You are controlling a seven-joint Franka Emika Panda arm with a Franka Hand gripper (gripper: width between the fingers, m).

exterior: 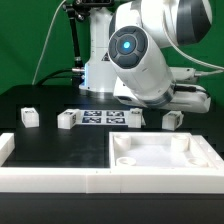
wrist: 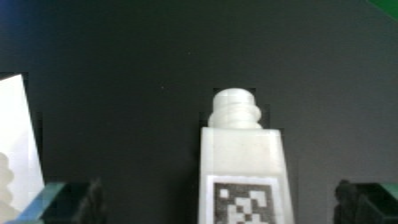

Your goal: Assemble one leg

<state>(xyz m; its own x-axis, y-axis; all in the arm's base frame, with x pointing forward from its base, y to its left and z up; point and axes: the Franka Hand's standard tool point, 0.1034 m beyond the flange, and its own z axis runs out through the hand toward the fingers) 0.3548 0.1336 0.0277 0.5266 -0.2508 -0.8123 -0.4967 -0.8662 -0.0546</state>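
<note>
Legs line the black table [exterior: 40, 100] around the marker board [exterior: 100, 117]: an outer leg [exterior: 29, 116] and an inner leg [exterior: 67, 119] on the exterior view's left of the board, two more legs [exterior: 172, 120] on its right. Wrist view: one leg [wrist: 240, 160], tag facing the camera, lies centred between the gripper's [wrist: 221, 200] wide-open fingers [wrist: 71, 203], touching neither.
</note>
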